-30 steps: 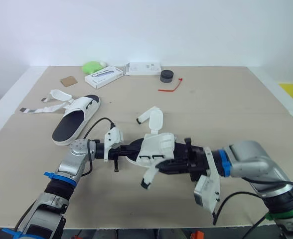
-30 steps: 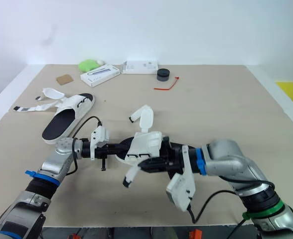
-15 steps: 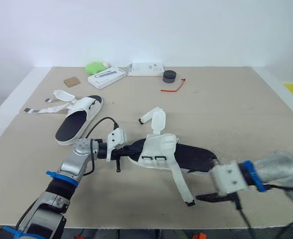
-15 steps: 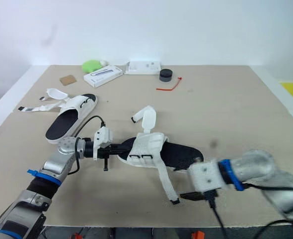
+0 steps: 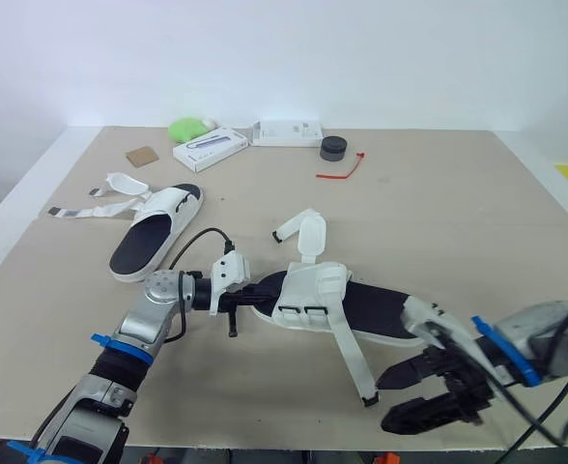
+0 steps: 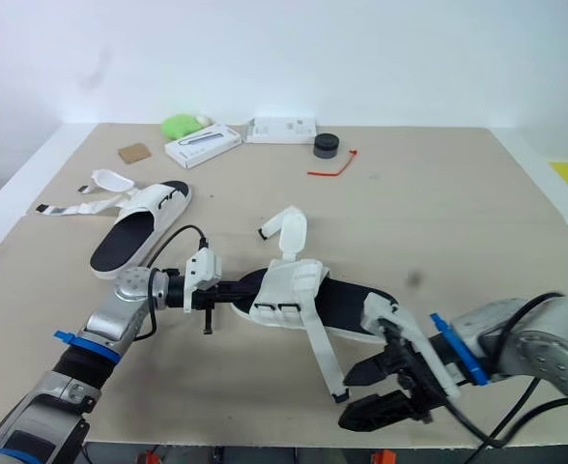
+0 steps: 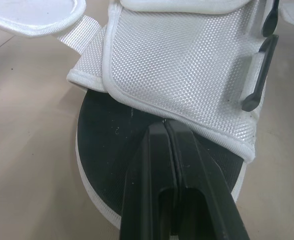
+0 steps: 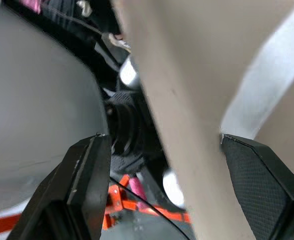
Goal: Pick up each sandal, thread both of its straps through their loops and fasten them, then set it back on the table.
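From the head views, you are in the threading step on the near sandal (image 5: 332,304), which lies mid-table (image 5: 458,213). Its long axis runs left to right, the right end a little nearer you. The strapped front seems to point to your left, the bare black heel to your right. The left gripper (image 5: 251,293) is shut on nothing, pressing down on that left end. One strap (image 5: 354,362) trails loose toward the table's near edge, and a second strap (image 5: 306,232) curls up on the far side. The right gripper (image 5: 411,396) hovers just beside the loose strap's tip, its fingers spread wide and holding nothing. The other sandal (image 5: 154,227) waits well apart at the far left, straps undone.

In the left wrist view, your fingers (image 7: 154,150) are pressed together on the black footbed, right at the hem of the white upper. The black loops (image 7: 259,75) sit at the upper's outer edge with nothing through them (so neither strap is fastened yet).

In the right wrist view, the fingers (image 8: 82,185) stand far apart, and the table's near edge runs between them. The strap shows as a pale band beside one fingertip, not gripped.

Next, I'd judge, you need to close the right fingers on the strap's tip and steer it up to a loop while the left keeps the sandal steady
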Available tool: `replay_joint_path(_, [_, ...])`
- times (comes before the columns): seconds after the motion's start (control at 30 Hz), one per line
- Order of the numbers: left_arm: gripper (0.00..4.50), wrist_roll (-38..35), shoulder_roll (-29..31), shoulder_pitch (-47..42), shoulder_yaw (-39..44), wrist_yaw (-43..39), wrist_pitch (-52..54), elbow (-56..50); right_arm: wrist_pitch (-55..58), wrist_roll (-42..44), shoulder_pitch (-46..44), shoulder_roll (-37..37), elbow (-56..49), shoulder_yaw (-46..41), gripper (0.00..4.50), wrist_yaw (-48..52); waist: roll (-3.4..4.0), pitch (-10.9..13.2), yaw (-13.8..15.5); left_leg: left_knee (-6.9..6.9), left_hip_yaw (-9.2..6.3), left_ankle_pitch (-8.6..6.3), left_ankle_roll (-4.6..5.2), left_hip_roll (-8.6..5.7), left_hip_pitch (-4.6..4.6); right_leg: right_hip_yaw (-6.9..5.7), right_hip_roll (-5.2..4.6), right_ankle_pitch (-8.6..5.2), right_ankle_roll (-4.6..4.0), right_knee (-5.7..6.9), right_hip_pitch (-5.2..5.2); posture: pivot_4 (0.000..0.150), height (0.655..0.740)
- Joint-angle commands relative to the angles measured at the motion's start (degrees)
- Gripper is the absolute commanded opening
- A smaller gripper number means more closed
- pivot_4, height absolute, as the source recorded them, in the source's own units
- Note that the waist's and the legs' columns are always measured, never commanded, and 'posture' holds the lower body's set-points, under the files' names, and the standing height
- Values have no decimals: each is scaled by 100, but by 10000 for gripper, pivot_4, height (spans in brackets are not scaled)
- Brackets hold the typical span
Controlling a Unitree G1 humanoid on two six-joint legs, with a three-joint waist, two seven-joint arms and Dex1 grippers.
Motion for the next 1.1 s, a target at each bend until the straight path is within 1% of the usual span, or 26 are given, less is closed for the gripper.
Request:
replay_joint_path(0.03, [0,441,135,466,-383,58,504,422,467,-189,-547,317,453,59,37630,-264,6,1,-1,0,0,0,1,0,0,0,1,1,0,0,0,1500,7400])
replay_joint_path(0.17, [0,422,168,543,-364,87,560,311,798,-176,-889,403,710,-49,37630,30,18,-7,1,0,-1,-9,17,3,0,0,7,-1,-3,0,1,1500,7400])
replay_joint_path(0.33, [0,394,201,623,-332,157,621,213,803,-483,-996,369,652,88,37630,351,26,-12,0,0,-1,-15,27,3,0,1,10,-2,-3,-4,3,1500,7400])
replay_joint_path(0.43, [0,383,210,662,-329,171,639,171,879,-638,-1069,533,819,148,37630,356,30,-15,-2,0,-1,-16,29,4,0,1,11,-3,-3,-4,2,1500,7400])
replay_joint_path(0.57, [0,381,221,712,-323,201,670,117,886,-876,-897,663,445,480,37630,345,32,-20,-2,0,-1,-17,30,5,1,2,12,-3,-4,-4,2,1500,7400])
replay_joint_path(0.67, [0,372,227,722,-318,220,678,106,937,-1077,-912,905,492,626,37630,198,33,-20,-2,0,-2,-20,35,8,1,2,17,-6,-7,-4,1,1500,7400])
replay_joint_path(0.7, [0,371,230,721,-317,226,679,103,967,-1120,-945,989,517,655,35430,172,33,-20,-3,0,-1,-20,35,8,1,4,17,-5,-7,-4,1,1500,7400])
replay_joint_path(0.77, [0,365,231,714,-311,239,686,101,1002,-1161,-1007,1094,527,664,28827,191,34,-21,-3,0,-1,-20,35,8,1,5,19,-5,-6,-4,2,1500,7400])
replay_joint_path(0.83, [0,363,229,705,-302,256,688,107,1021,-1169,-1082,1175,540,641,19992,257,35,-21,-3,1,-1,-20,35,8,1,6,19,-4,-5,-4,2,1500,7400])
replay_joint_path(0.9, [0,364,228,701,-297,272,687,111,1026,-1166,-1144,1214,556,605,9139,340,34,-21,-4,1,-2,-20,35,8,1,6,20,-4,-5,-4,2,1500,7400])
replay_joint_path(0.97, [0,362,224,688,-292,280,689,125,1103,-1095,-1213,1292,643,511,673,379,32,-20,-4,1,-3,-20,35,9,1,6,23,-4,-5,-4,3,1500,7400])
replay_joint_path(1.1, [0,369,194,653,-279,301,680,177,1059,-893,-1430,1189,712,294,673,841,32,-19,-8,4,-2,-20,35,11,5,9,25,-1,-3,-4,5,1500,7400])
